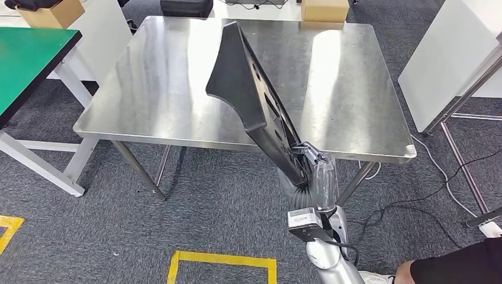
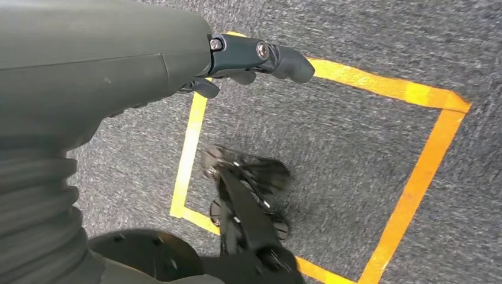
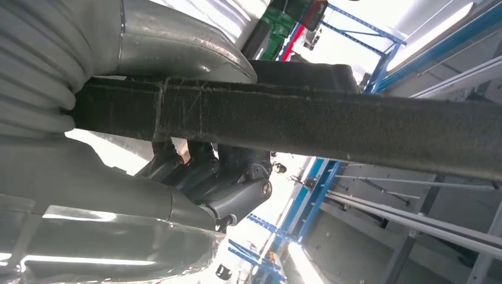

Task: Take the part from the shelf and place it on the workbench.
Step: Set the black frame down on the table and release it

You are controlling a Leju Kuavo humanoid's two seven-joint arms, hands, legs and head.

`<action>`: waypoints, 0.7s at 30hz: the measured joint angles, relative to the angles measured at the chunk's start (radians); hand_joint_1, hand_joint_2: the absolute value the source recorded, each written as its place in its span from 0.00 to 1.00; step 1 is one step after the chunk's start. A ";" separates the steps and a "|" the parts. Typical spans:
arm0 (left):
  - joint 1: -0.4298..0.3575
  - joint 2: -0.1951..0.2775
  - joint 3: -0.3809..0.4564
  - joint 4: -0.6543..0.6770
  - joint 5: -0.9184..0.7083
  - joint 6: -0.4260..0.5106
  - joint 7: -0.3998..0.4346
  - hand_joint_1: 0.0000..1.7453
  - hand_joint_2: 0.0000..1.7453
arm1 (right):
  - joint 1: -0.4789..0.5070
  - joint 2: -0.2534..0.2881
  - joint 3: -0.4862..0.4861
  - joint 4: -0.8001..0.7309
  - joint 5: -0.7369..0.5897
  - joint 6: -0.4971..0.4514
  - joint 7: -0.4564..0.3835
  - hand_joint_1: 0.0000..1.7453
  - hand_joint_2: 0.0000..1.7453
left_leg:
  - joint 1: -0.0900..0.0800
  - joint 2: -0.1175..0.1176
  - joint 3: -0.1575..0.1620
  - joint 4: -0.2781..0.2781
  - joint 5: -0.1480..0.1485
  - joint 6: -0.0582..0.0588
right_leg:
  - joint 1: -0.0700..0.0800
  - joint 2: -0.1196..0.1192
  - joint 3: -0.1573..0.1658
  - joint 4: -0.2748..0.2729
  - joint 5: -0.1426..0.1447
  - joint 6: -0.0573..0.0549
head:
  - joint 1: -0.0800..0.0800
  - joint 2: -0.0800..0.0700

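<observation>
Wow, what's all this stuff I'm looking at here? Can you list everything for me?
part: one, black, long flat panel, held tilted up over the steel table's near edge
steel table: one, silver, straight ahead
green table: one, green top on white legs, far left
cardboard boxes: two, brown, one beyond the steel table, one upper left
white panel: one, right side
cables: black and white, on the grey carpet at right
yellow tape: floor markings, near the robot
person: one, dark clothing, bottom right corner
right hand: grips the part's lower end
left hand: hangs over the carpet, holding nothing
</observation>
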 joint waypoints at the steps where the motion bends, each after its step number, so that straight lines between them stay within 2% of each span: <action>1: 0.000 0.000 0.000 0.000 0.001 0.001 0.001 0.00 1.00 | 0.000 0.000 0.000 0.000 0.001 0.000 0.001 0.89 1.00 | 0.000 0.000 -0.020 -0.001 -0.022 0.000 | 0.001 0.002 0.014 0.000 -0.012 0.000 | 0.000 0.000; 2: 0.001 0.000 0.000 0.000 0.003 0.001 0.002 0.00 1.00 | 0.000 0.000 0.000 0.001 0.002 0.000 0.002 0.89 1.00 | 0.000 0.000 -0.026 -0.028 -0.022 0.002 | 0.003 0.004 0.031 0.000 -0.024 0.001 | 0.000 0.000; 3: 0.001 0.000 0.000 0.000 0.004 0.002 0.003 0.00 1.00 | 0.000 0.001 0.001 0.001 0.002 0.000 0.003 0.89 1.00 | -0.001 0.000 -0.020 -0.078 0.009 0.008 | 0.005 0.005 0.048 -0.001 -0.037 0.002 | -0.001 0.000; 5: 0.002 0.002 0.001 0.000 0.008 0.003 0.005 0.00 1.00 | -0.002 0.003 0.002 0.003 0.004 0.001 0.004 0.89 1.00 | -0.007 0.000 0.005 -0.196 0.126 0.028 | 0.009 0.007 0.073 -0.003 -0.061 0.007 | 0.000 0.000; 6: 0.002 0.003 0.002 0.000 0.009 0.004 0.006 0.00 1.00 | -0.004 0.005 0.002 0.004 0.004 0.003 0.005 0.89 1.00 | -0.012 -0.001 0.016 -0.234 0.169 0.037 | 0.012 0.008 0.080 -0.007 -0.071 0.012 | 0.000 0.000; 7: 0.002 0.004 0.004 0.000 0.009 0.005 0.006 0.00 1.00 | -0.005 0.006 0.003 0.006 0.006 0.005 0.006 0.89 1.00 | -0.016 -0.002 0.023 -0.257 0.192 0.044 | 0.015 0.010 0.090 -0.008 -0.076 0.019 | -0.001 0.000; 9: 0.002 0.003 0.007 0.000 0.011 0.007 0.007 0.00 1.00 | -0.009 0.010 0.005 0.008 0.008 0.012 0.008 0.89 1.00 | -0.017 -0.003 0.044 -0.272 0.186 0.053 | 0.021 0.012 0.105 -0.006 -0.077 0.033 | -0.003 0.000; 10: 0.002 0.002 0.009 0.000 0.014 0.009 0.007 0.00 1.00 | -0.012 0.012 0.007 0.010 0.009 0.016 0.008 0.89 1.00 | -0.016 -0.004 0.060 -0.281 0.184 0.059 | 0.022 0.011 0.106 0.011 -0.075 0.038 | -0.003 0.000; 11: 0.001 0.002 0.011 0.000 0.016 0.012 0.008 0.00 1.00 | -0.018 0.014 0.009 0.013 0.010 0.021 0.009 0.89 1.00 | -0.015 -0.004 0.076 -0.286 0.182 0.066 | 0.022 0.010 0.089 0.045 -0.076 0.042 | -0.003 0.000; 12: 0.000 0.001 0.014 0.000 0.019 0.014 0.009 0.00 1.00 | -0.025 0.015 0.012 0.019 0.014 0.025 0.009 0.89 1.00 | -0.013 -0.006 0.091 -0.290 0.177 0.070 | 0.022 0.008 0.055 0.100 -0.085 0.042 | -0.001 0.000; 14: -0.001 0.000 0.020 0.000 0.023 0.019 0.014 0.00 1.00 | -0.040 0.018 0.020 0.040 0.031 0.027 0.009 0.89 1.00 | -0.014 -0.007 0.107 -0.292 0.160 0.074 | 0.018 0.007 -0.038 0.234 -0.128 0.038 | 0.002 0.000; 15: -0.002 -0.001 0.022 0.000 0.023 0.021 0.017 0.00 1.00 | -0.044 0.019 0.025 0.053 0.042 0.025 0.009 0.89 1.00 | -0.015 -0.010 0.115 -0.292 0.151 0.073 | 0.017 0.007 -0.080 0.280 -0.152 0.037 | 0.004 0.000; 16: -0.001 -0.002 0.024 0.000 0.024 0.022 0.019 0.00 1.00 | -0.047 0.020 0.029 0.064 0.051 0.023 0.009 0.89 1.00 | -0.015 -0.012 0.124 -0.291 0.142 0.071 | 0.016 0.007 -0.108 0.294 -0.165 0.039 | 0.004 0.000; 17: -0.001 -0.003 0.025 0.000 0.024 0.023 0.020 0.00 1.00 | -0.048 0.022 0.033 0.074 0.057 0.021 0.009 0.89 1.00 | -0.015 -0.015 0.137 -0.291 0.132 0.069 | 0.014 0.006 -0.117 0.272 -0.156 0.044 | 0.004 0.000; 18: -0.001 -0.004 0.025 0.000 0.024 0.023 0.021 0.00 1.00 | -0.051 0.025 0.036 0.082 0.060 0.019 0.009 0.89 1.00 | -0.015 -0.018 0.151 -0.291 0.121 0.066 | 0.013 0.006 -0.111 0.218 -0.126 0.053 | 0.004 0.000; 19: -0.001 -0.005 0.025 0.000 0.024 0.023 0.021 0.00 1.00 | -0.054 0.026 0.039 0.089 0.062 0.019 0.009 0.89 1.00 | -0.015 -0.020 0.163 -0.292 0.110 0.063 | 0.012 0.004 -0.095 0.145 -0.078 0.062 | 0.005 0.000; 20: -0.001 -0.006 0.025 0.000 0.024 0.023 0.021 0.00 1.00 | -0.058 0.027 0.041 0.095 0.063 0.018 0.009 0.89 1.00 | -0.016 -0.021 0.178 -0.290 0.098 0.058 | 0.012 0.001 -0.080 0.079 -0.034 0.066 | 0.004 0.000; 21: -0.001 -0.007 0.026 0.000 0.024 0.023 0.021 0.00 1.00 | -0.062 0.028 0.043 0.102 0.064 0.018 0.008 0.89 1.00 | -0.018 -0.023 0.187 -0.291 0.086 0.052 | 0.013 -0.003 -0.068 0.033 -0.007 0.062 | 0.005 0.000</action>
